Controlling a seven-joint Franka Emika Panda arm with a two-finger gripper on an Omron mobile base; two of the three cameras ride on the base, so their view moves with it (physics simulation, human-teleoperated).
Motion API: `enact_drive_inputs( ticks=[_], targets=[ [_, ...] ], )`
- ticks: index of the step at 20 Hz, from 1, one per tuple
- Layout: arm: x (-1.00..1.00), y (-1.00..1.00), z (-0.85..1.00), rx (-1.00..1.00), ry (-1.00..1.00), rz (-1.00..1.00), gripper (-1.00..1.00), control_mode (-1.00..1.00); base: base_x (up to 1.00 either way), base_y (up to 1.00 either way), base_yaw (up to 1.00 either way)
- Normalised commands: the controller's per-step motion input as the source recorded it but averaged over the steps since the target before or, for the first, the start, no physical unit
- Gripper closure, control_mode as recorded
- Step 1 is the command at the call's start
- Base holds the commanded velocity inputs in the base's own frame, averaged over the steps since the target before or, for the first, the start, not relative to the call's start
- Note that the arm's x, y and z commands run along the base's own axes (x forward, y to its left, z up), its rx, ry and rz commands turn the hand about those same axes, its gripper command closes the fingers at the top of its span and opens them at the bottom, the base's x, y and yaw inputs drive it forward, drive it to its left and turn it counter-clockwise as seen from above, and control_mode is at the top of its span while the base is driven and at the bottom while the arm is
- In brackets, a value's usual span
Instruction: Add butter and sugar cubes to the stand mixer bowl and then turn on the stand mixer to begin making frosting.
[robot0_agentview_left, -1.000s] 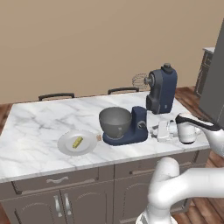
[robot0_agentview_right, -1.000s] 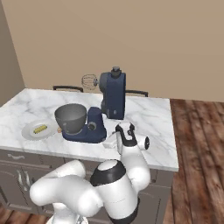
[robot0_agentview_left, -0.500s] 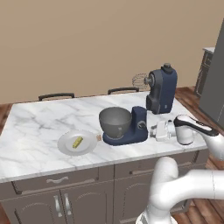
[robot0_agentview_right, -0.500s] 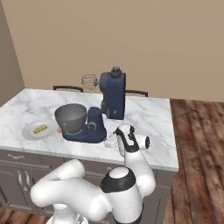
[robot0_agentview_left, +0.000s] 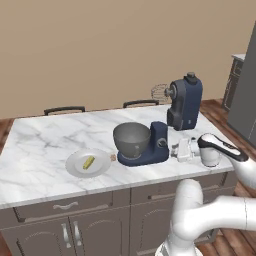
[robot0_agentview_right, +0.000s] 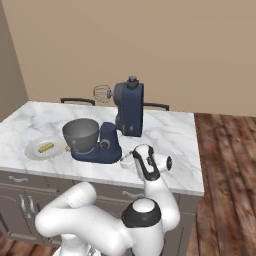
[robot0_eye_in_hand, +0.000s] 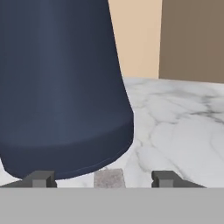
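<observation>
On the tabletop, the butter lay on a plate left of the stand mixer bowl, with the end effector right of the stand mixer.

i see a white marble tabletop over grey cabinets, a round plate, two dark chairs behind.

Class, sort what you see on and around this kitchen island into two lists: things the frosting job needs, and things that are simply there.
Needed for the job:
butter
sugar cube
stand mixer bowl
stand mixer
hand

Simply there:
plate under the butter
marble counter
two chairs behind the island
cabinet doors below
</observation>
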Motion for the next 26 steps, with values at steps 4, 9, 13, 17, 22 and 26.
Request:
enact_drive_inputs(
  ticks=[4,9,13,17,22,26],
  targets=[
    [0.26,0.00,-0.15,0.00,0.00,0.00,-1.00,-1.00,0.00,0.00,0.00],
    [0.16,0.00,-0.19,0.00,0.00,0.00,-1.00,-1.00,0.00,0.00,0.00],
    [0.00,0.00,-0.27,-0.02,0.00,0.00,1.00,-1.00,0.00,0.00,0.00],
    [0.00,-0.04,-0.24,-0.03,0.00,0.00,1.00,-1.00,0.00,0.00,0.00],
    [-0.12,-0.17,-0.10,0.00,-0.05,0.00,1.00,-1.00,0.00,0.00,0.00],
    [-0.42,-0.25,0.01,0.00,-0.13,0.00,1.00,-1.00,0.00,0.00,0.00]
  ],
)
